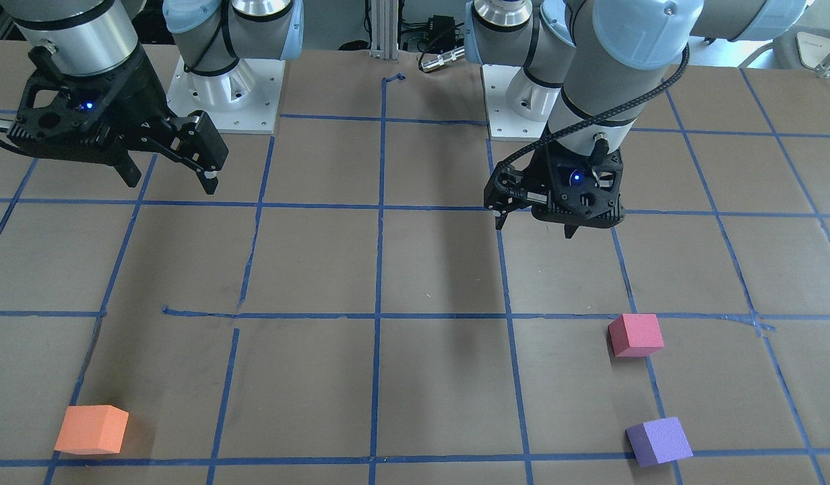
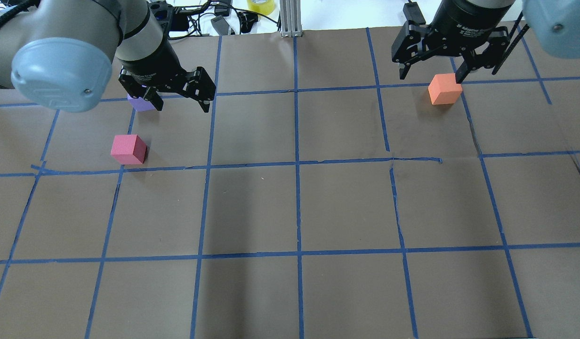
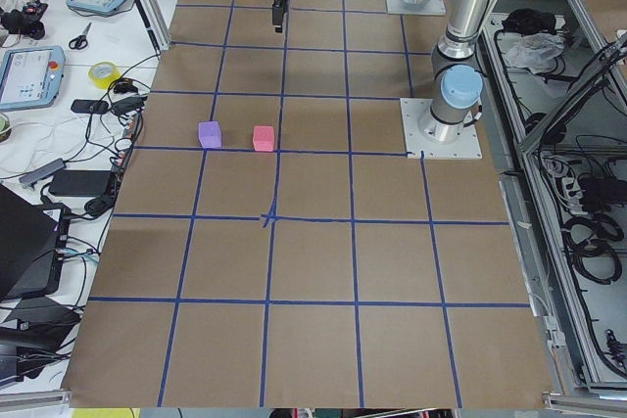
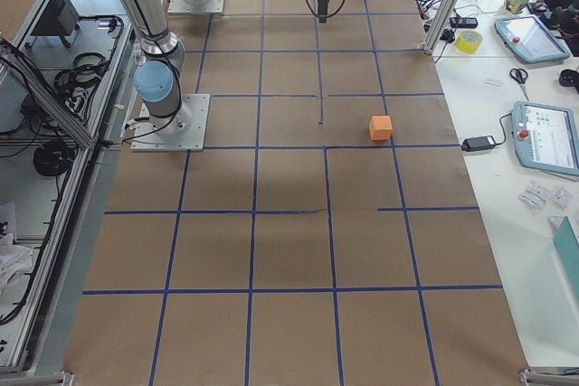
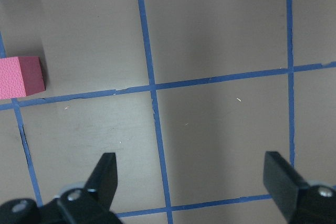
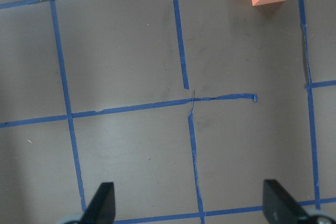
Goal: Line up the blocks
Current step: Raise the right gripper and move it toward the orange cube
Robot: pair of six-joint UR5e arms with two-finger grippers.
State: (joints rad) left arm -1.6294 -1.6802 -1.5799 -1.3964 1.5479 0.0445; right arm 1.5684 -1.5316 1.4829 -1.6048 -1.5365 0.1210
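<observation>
On the bench [image 1: 442,269], the three blocks lay apart: the orange block [image 1: 91,429] alone on the robot's right side, the pinkish-red block [image 1: 635,335] and the purple block [image 1: 659,441] near each other on its left, the purple one farther from the base. The left pincer [image 1: 535,229] hung above the bench, fingers apart and gripping nothing. From overhead it covered part of the purple block, and its wrist camera caught only a purple corner and the pinkish-red block cut by the frame edge. The right pincer [image 1: 171,183] was likewise spread and empty, with the orange block clipped at the top of its wrist view.
</observation>
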